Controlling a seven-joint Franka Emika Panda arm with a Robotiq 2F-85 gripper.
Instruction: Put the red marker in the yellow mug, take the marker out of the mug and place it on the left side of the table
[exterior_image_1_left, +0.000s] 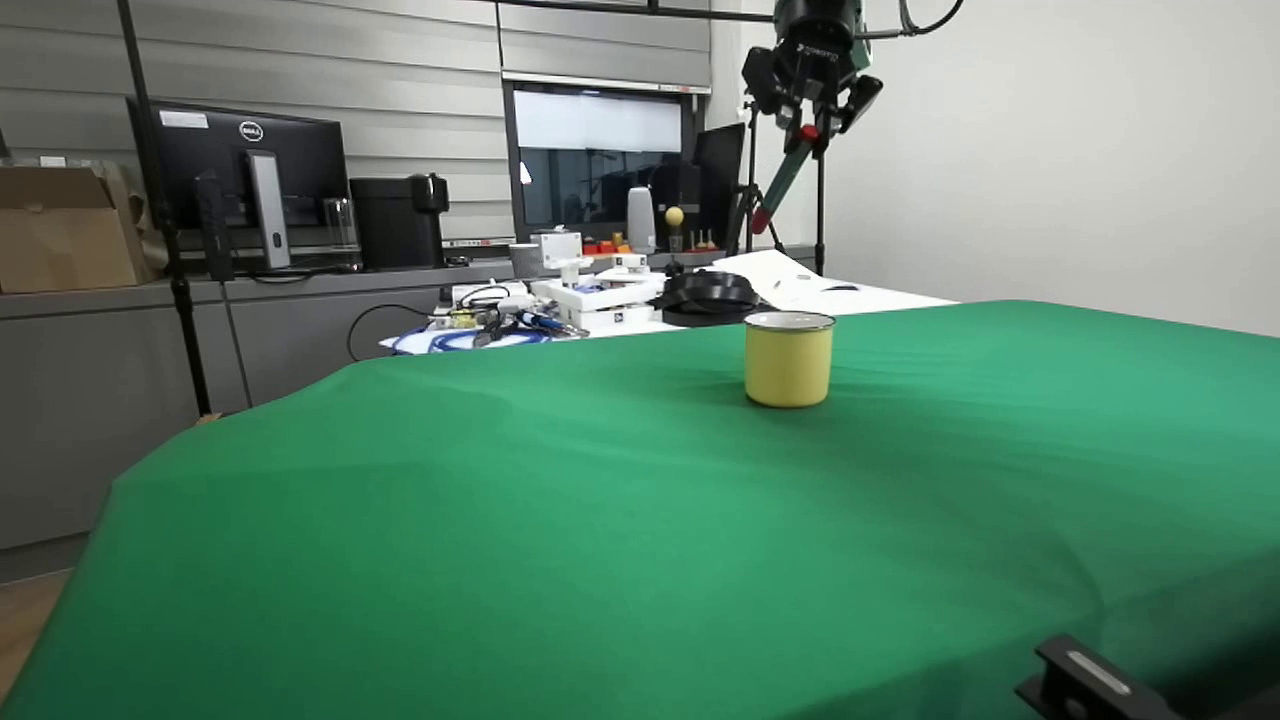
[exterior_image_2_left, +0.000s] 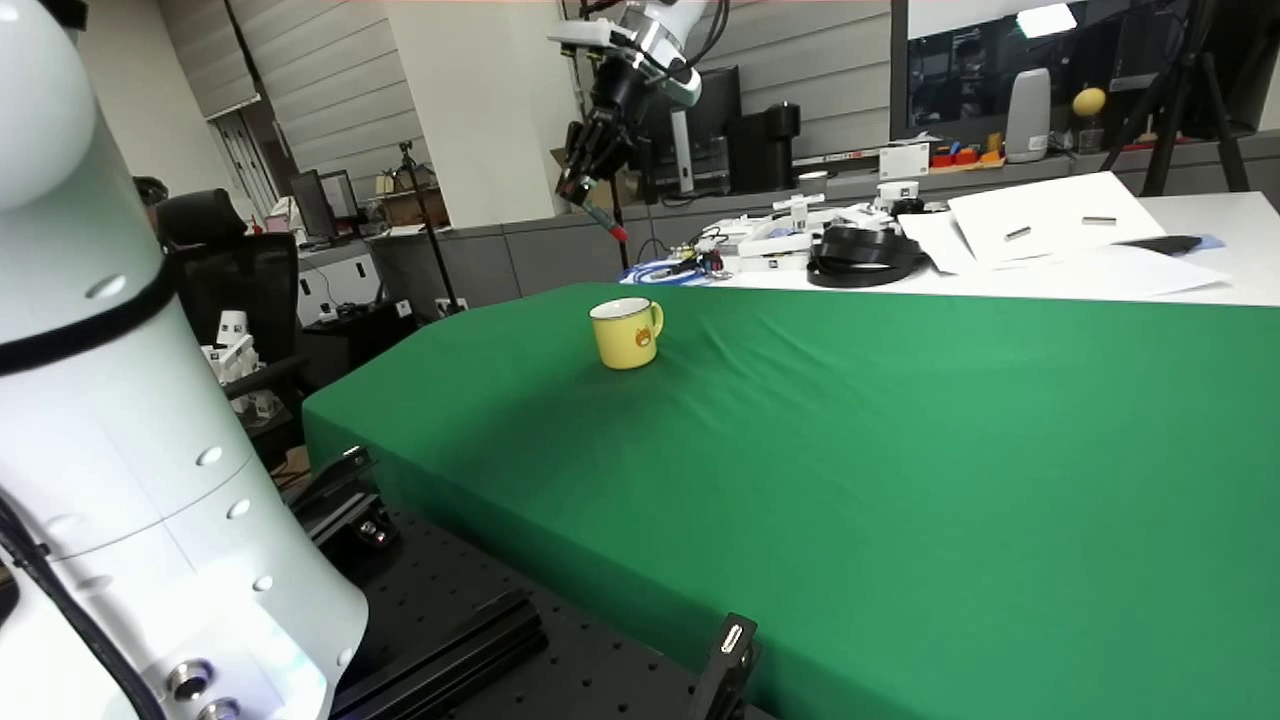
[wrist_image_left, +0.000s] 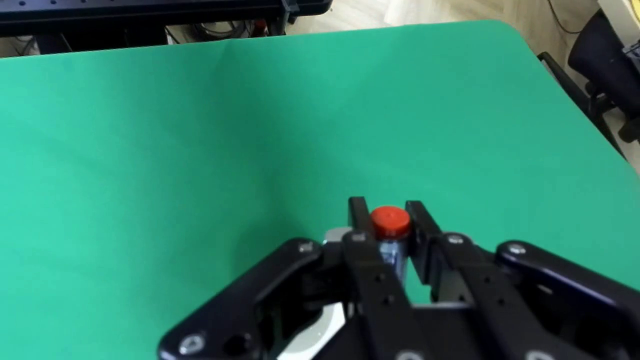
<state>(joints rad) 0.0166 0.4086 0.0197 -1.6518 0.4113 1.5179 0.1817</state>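
Observation:
The yellow mug (exterior_image_1_left: 788, 365) stands upright on the green cloth; in an exterior view its handle and a small printed face show on the mug (exterior_image_2_left: 626, 335). My gripper (exterior_image_1_left: 808, 135) is raised well above the table and shut on the red marker (exterior_image_1_left: 785, 182). The marker has red ends and a grey-green body and hangs tilted, its lower end above mug height. In the wrist view the marker's red end (wrist_image_left: 390, 222) sits between the gripper's fingertips (wrist_image_left: 387, 212). A white curved surface, seemingly the mug's inside (wrist_image_left: 320, 332), shows partly behind the gripper's links; the rest is hidden.
The green-covered table (exterior_image_2_left: 900, 480) has rounded edges. A white side table (exterior_image_2_left: 1220, 225) with papers, a black coil (exterior_image_2_left: 865, 255) and white parts lies beyond it. A black clamp (exterior_image_1_left: 1090, 680) sits at the near edge. The white arm column (exterior_image_2_left: 130, 430) stands beside the table.

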